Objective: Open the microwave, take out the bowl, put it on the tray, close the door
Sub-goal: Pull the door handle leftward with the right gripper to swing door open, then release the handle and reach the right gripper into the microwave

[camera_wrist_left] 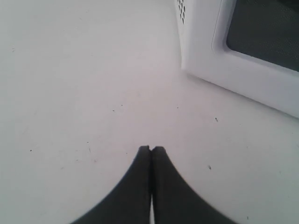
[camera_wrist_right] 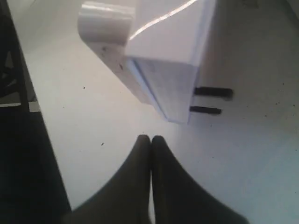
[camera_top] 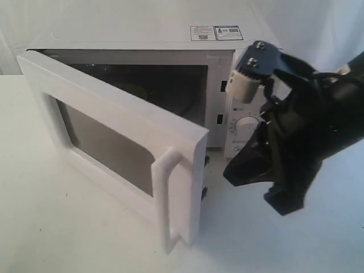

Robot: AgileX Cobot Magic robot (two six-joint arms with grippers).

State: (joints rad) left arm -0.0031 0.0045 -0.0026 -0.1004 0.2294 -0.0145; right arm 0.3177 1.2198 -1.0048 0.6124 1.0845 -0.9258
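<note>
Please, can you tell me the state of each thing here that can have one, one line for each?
microwave, cavity exposed, dark inside.
door, open, swung out partway.
bowl, not clearly visible in the dark cavity.
left hand, shut, empty, above the table.
right hand, shut, empty, near the door's free edge.

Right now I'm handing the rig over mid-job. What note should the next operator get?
Left pincer: shut, empty, over the table beside the microwave.
Right pincer: shut, empty, just off the latch edge of the door.
The door is partway open. I can't make out the bowl in the dark interior, and the tray is out of view.
Done: door opened.
Left: take the bowl out, set it on the tray, close the door.
</note>
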